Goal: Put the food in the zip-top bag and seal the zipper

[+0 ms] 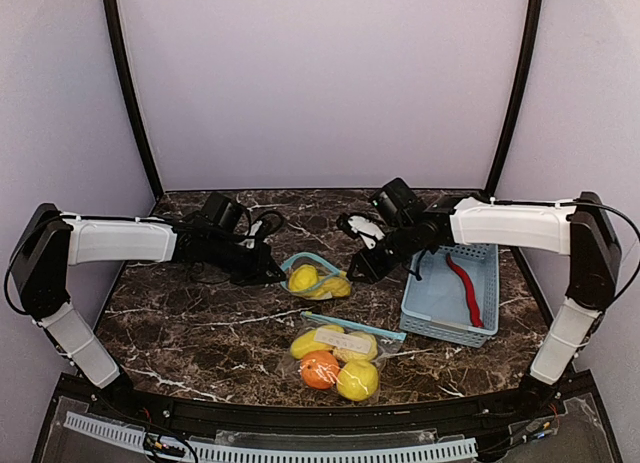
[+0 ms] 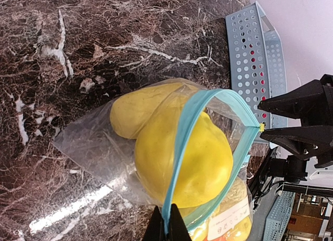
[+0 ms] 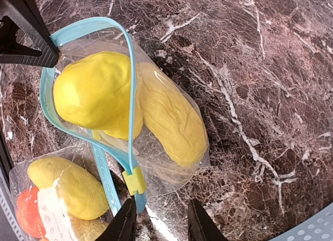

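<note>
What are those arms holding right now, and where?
The left jaws pinch the zip-top bag by its blue zipper rim; the right jaws are open, holding nothing.

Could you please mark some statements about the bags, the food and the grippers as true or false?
1. The red chili lies in the blue basket. True.
2. The left gripper has its jaws shut on the zipper rim of the open bag. True.
3. The orange is in that open bag. False: it is in the second bag, nearer the arm bases.
4. The open bag is sealed. False: its mouth gapes.
5. The right gripper holds a yellow fruit. False: its jaws stand apart.
</note>
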{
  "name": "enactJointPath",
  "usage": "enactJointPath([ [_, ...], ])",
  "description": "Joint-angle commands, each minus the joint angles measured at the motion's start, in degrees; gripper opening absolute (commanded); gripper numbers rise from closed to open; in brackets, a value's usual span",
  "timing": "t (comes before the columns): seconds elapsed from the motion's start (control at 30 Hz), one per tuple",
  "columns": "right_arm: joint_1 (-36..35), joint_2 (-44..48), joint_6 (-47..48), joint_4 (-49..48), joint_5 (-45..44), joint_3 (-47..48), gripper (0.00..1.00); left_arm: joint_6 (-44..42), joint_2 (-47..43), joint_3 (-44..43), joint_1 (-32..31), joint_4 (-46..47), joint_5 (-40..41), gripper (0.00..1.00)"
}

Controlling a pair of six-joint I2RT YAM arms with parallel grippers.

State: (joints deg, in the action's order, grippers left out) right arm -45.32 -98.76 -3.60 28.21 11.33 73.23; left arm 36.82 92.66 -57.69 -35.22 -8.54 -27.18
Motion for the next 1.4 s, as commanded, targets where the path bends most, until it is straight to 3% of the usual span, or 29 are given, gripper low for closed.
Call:
enactJointPath([
  [0.0,-0.1,-1.8,0.0,-2.2,1.8,0.5,0.31,-0.8,-1.6,-0.4,0.3,-1.6,0.5,0.01],
  [0.17,-0.1,-2.7,0.2,-2.5,2.5,1.0,0.21,-0.8,-1.5,-0.7,0.3,-1.7,0.5,0.01],
  [0.3,-0.3,-2.3,0.2,-2.8,2.9,1.0,0.0,-1.1,-1.4,-0.8,0.3,-1.9,1.0,0.01],
  [0.4,-0.5,-1.3,0.2,-2.9,3.4,0.7,0.0,-2.1,-1.9,-1.2,0.3,-3.4,2.8,0.08],
  [0.47,-0.6,-0.7,0.0,-3.0,3.8,0.3,0.0,-3.4,-2.6,-1.6,0.3,-4.5,4.7,0.23],
  [0.57,-0.6,-0.2,-0.5,-3.2,3.9,-0.2,0.0,-5.2,-3.2,-2.5,0.3,-5.8,6.8,0.6],
  [0.67,-0.6,-0.4,-1.0,-3.2,4.4,-0.2,0.0,-7.0,-3.3,-3.6,0.2,-6.0,6.3,0.79],
  [0.7,-0.6,-0.5,-1.0,-3.2,4.6,-0.2,0.0,-7.3,-3.1,-3.8,0.2,-6.0,6.1,0.91],
  [0.77,-0.6,-0.6,-1.2,-3.4,5.0,-0.1,0.0,-8.5,-2.6,-4.5,0.2,-6.0,5.9,0.98],
  [1.37,-0.8,-0.8,-1.2,-3.5,5.3,0.0,0.0,-33.6,10.0,-23.6,-8.4,-19.8,22.0,0.99],
])
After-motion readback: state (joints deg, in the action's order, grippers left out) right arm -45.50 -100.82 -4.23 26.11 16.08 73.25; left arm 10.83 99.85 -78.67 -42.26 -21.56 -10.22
